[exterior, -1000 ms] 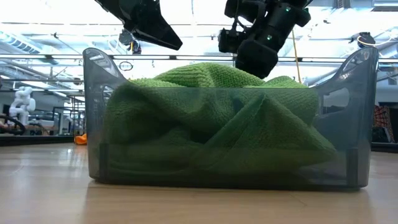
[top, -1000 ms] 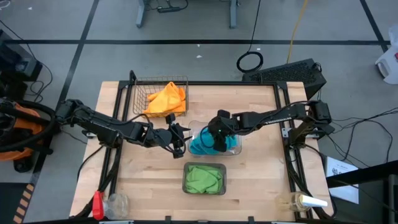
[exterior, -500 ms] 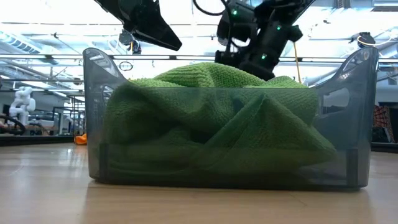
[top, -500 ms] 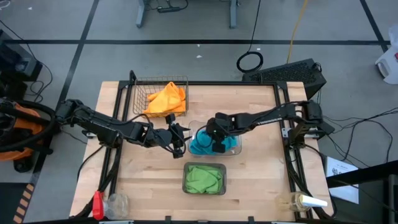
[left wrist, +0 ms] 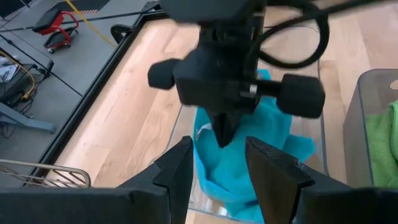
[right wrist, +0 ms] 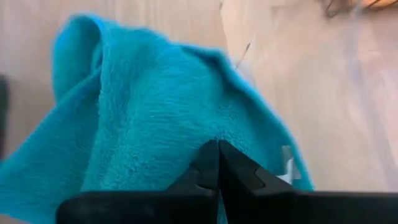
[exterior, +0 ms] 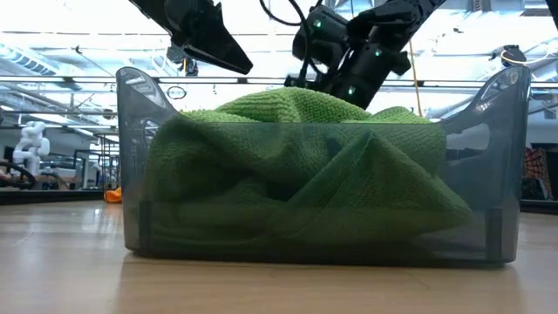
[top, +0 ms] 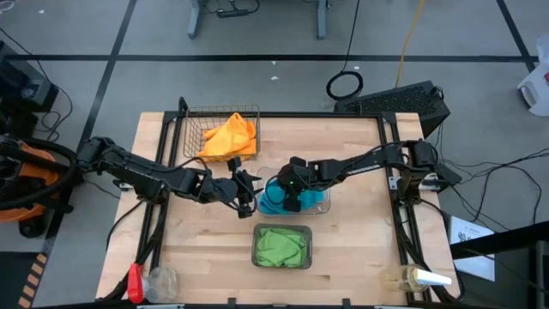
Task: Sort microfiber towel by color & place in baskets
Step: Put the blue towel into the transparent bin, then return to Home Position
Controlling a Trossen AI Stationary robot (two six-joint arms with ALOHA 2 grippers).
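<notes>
Right tool, spread a second ago, has snapped together, seemingly pinching teal towel in the clear tray at table centre, so we judge tidying underway, left tool half-spread at its 9 o'clock.

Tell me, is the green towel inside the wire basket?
No, the green towel lies in the grey tray near the table's front edge, while the wire basket holds an orange towel.
</notes>
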